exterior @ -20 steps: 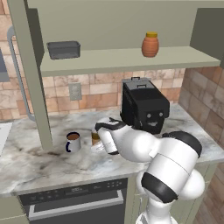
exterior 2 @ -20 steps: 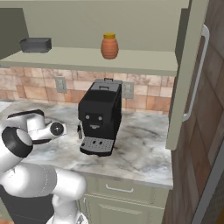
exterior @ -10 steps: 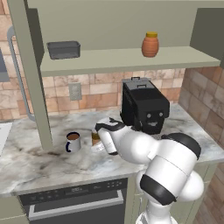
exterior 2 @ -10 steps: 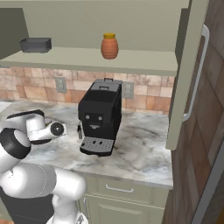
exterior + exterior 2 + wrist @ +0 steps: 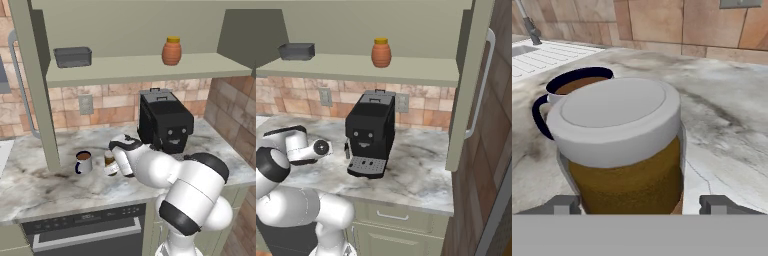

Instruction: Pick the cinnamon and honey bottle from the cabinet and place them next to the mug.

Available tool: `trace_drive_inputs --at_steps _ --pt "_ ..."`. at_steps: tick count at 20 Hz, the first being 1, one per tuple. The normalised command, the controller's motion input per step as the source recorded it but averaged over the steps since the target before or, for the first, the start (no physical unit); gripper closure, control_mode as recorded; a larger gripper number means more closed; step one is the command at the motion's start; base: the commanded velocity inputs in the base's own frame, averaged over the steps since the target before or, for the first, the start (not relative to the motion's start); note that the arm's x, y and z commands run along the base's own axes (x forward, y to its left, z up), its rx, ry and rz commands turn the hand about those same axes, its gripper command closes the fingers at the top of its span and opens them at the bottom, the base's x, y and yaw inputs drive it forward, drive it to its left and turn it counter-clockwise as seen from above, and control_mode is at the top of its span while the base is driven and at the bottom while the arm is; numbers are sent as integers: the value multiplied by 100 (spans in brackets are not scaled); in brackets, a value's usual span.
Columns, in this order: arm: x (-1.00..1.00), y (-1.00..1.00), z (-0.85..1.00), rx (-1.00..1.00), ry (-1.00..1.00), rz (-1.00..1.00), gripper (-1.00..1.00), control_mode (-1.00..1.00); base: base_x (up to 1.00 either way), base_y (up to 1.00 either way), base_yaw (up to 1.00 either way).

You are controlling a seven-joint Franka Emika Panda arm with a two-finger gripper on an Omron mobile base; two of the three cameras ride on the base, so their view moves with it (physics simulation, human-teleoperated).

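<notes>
cinnamon [image 5: 110, 162] beside mug [image 5: 83, 162], honey bottle [image 5: 171, 50] on shelf [image 5: 125, 67]

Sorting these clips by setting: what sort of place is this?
A kitchen, rendered: a marble counter under an open cabinet, a black coffee machine against a brick backsplash, and an oven below.

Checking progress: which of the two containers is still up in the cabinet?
The honey bottle, orange with a yellow cap, stands on the shelf; the cinnamon sits on the counter beside the mug.
</notes>
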Motion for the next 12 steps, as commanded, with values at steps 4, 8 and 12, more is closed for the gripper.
trace_drive_inputs --at_steps 4,8,12 --pt "0 0 0 0 0 0 -100 -100 0 0 0" --pt "0 0 0 0 0 0 -100 -100 0 0 0" --pt "0 -12 0 0 0 0 -100 -100 0 0 0"
